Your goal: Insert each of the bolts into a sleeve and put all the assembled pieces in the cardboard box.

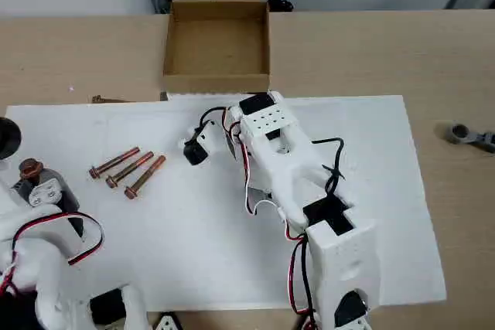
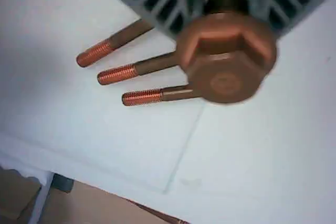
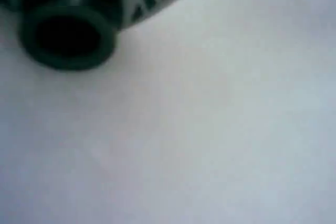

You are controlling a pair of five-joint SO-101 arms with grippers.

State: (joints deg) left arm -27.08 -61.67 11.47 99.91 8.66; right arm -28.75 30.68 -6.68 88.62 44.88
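Farthest from the cardboard box, at the white sheet's left edge, my left gripper is pinched on a bolt, with the shank clamped between the jaws and the hex head facing that wrist camera. Somewhat nearer the box, three loose bolts lie side by side on the white sheet, well apart from both grippers. Nearer still, just short of the box's front wall, my right gripper is closed on a black sleeve, whose open bore looks back at its own wrist camera. I judge the bolts to be stiff, dense for their size and slick on the plain shank, so one could swivel in the jaws. I'd hold it close under the head and leave the threaded end free to enter. The sleeve looks light and rigid, so I'd grip it across the outer wall and keep the bore clear.
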